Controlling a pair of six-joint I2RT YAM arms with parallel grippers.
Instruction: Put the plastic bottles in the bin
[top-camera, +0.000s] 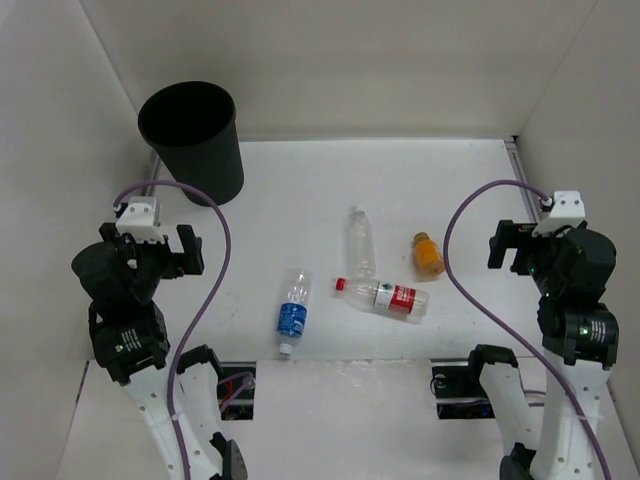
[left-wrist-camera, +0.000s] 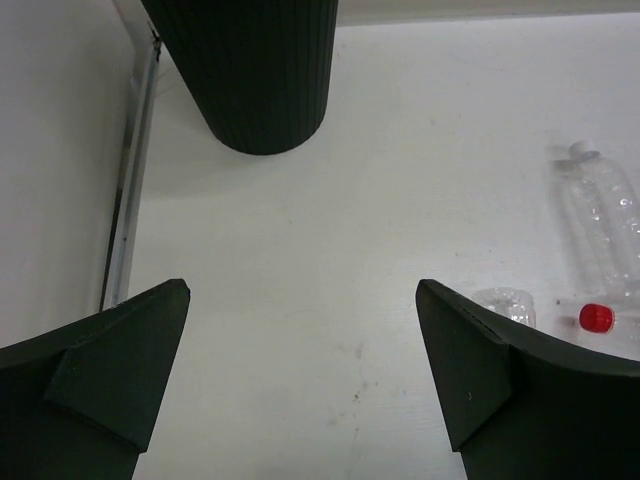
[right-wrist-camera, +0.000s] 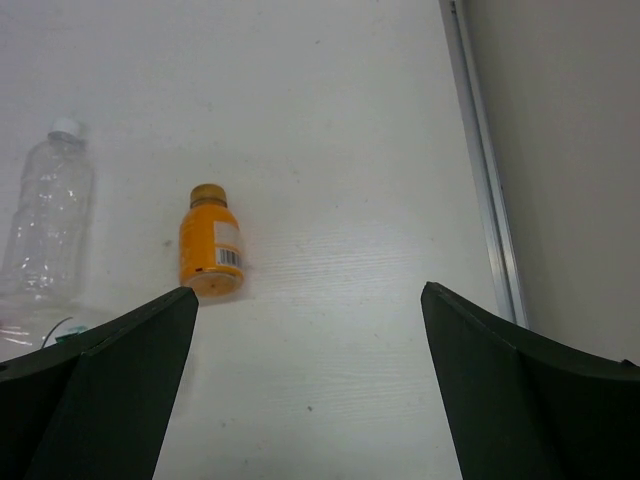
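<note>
Holding left tool (left-wrist-camera: 302, 300) and right tool (right-wrist-camera: 310, 300) released, spread wide over open surface (top-camera: 300, 190); seeing plastic bottles (top-camera: 395, 298) lying mid-surface, well apart from bin; finding bin (top-camera: 193, 150) standing upright in far-left corner

Four plastic bottles (top-camera: 388, 296) lie on the table (top-camera: 300, 190), well apart from the upright black bin (top-camera: 192, 140).

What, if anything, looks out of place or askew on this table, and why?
All four bottles lie on their sides, scattered centrally: the blue-label bottle, unlabelled bottle, red-label bottle and orange bottle. No spill shows. The bin stands upright, far left.
</note>
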